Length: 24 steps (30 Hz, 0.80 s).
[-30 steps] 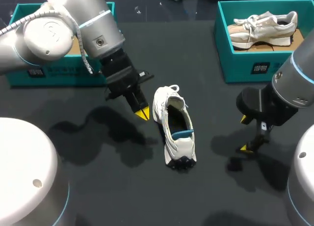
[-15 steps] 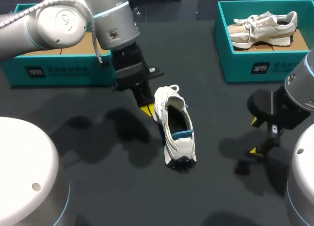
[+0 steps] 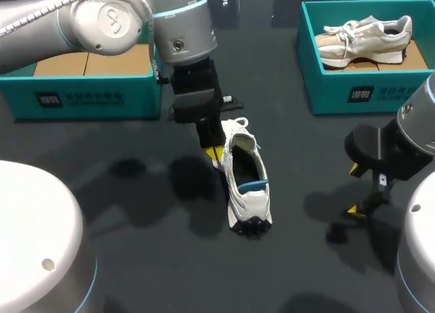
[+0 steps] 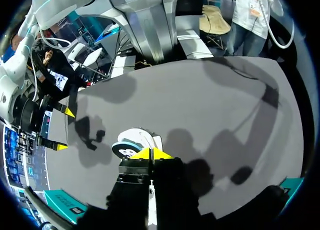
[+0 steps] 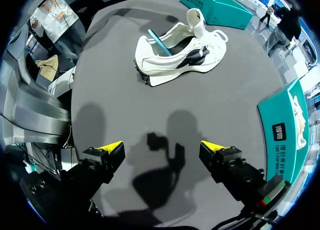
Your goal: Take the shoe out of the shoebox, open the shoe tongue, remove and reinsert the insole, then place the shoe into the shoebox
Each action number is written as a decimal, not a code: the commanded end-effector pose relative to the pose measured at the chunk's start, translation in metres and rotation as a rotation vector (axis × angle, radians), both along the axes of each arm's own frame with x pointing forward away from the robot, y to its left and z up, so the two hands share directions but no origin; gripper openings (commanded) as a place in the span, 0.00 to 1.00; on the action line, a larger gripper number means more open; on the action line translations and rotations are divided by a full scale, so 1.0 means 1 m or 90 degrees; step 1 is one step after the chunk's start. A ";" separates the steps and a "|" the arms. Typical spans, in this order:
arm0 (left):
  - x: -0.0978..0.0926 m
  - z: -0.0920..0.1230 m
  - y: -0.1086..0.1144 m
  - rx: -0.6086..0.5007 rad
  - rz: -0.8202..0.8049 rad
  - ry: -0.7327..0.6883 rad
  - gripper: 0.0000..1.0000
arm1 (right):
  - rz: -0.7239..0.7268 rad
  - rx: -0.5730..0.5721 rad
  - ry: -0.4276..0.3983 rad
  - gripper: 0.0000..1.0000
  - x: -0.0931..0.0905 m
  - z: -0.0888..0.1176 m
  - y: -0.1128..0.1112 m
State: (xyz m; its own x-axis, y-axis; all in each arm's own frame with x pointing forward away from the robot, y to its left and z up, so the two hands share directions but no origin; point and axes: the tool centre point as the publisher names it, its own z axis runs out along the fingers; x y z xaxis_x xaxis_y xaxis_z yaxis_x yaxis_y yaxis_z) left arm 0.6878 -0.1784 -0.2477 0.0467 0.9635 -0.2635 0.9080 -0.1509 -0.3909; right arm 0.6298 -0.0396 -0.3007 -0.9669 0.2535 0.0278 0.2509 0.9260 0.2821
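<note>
White low-top sneaker (image 3: 246, 190) rests upright on its sole near the middle of the black table (image 3: 136, 258), outside both boxes, with its laces bunched at the far end. A blue strip (image 3: 253, 186) lies across its opening toward the near end.

The left gripper (image 3: 214, 153) points down at the far end of the sneaker, on its left side. Its yellow tips are pressed together with nothing between them. They hang in the air above the sneaker, clear of the upper. In the left wrist view, the sneaker (image 4: 134, 141) lies just ahead of the left gripper (image 4: 151, 153).

The right gripper (image 3: 355, 189) hangs over bare table, well apart from the sneaker, with its jaws spread wide and empty. In the right wrist view, the sneaker (image 5: 175, 47) sits well ahead of the right gripper (image 5: 162, 148).

A teal cardboard shoebox (image 3: 88, 95) stands at the far left. A second teal shoebox (image 3: 340, 92) at the far right holds a pale cream sneaker (image 3: 363, 37).
</note>
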 end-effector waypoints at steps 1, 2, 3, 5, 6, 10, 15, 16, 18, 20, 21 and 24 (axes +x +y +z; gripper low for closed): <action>-0.002 -0.009 -0.021 0.006 -0.006 -0.003 0.00 | -0.001 0.000 -0.003 1.00 -0.003 0.000 -0.001; -0.002 -0.011 -0.025 0.008 -0.006 -0.010 0.00 | -0.001 0.000 -0.003 1.00 -0.003 0.000 -0.001; -0.003 -0.012 -0.028 0.008 -0.008 -0.013 0.00 | -0.001 0.000 -0.003 1.00 -0.003 0.000 -0.001; -0.003 -0.015 -0.034 0.010 -0.015 -0.014 0.00 | -0.001 0.000 -0.003 1.00 -0.003 0.000 -0.001; -0.004 -0.015 -0.036 0.012 -0.020 -0.014 0.00 | -0.001 0.000 -0.003 1.00 -0.003 0.000 -0.001; -0.013 -0.015 -0.040 0.005 -0.037 -0.013 0.00 | -0.001 0.000 -0.003 1.00 -0.003 0.000 -0.001; -0.024 -0.023 -0.047 0.005 -0.046 -0.021 0.00 | -0.001 0.000 -0.003 1.00 -0.003 0.000 -0.001; -0.025 -0.025 -0.048 0.007 -0.052 -0.011 0.00 | -0.001 0.000 -0.003 1.00 -0.003 0.000 -0.001; -0.027 -0.031 -0.052 0.007 -0.051 -0.011 0.00 | -0.001 0.000 -0.003 1.00 -0.003 0.000 -0.001; -0.029 -0.037 -0.055 0.009 -0.053 -0.013 0.00 | -0.001 0.000 -0.003 1.00 -0.003 0.000 -0.001; -0.031 -0.041 -0.057 0.009 -0.052 -0.018 0.00 | -0.001 0.000 -0.003 1.00 -0.003 0.000 -0.001; -0.033 -0.048 -0.061 0.010 -0.052 -0.019 0.00 | -0.001 0.000 -0.003 1.00 -0.003 0.000 -0.001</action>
State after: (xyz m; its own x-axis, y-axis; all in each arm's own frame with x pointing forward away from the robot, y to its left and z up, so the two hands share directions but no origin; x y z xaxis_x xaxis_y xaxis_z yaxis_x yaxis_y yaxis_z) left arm 0.6571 -0.2311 -0.2860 0.1313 0.9593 -0.2500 0.9040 -0.2194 -0.3670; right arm 0.6298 -0.0397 -0.3007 -0.9669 0.2536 0.0278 0.2510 0.9260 0.2821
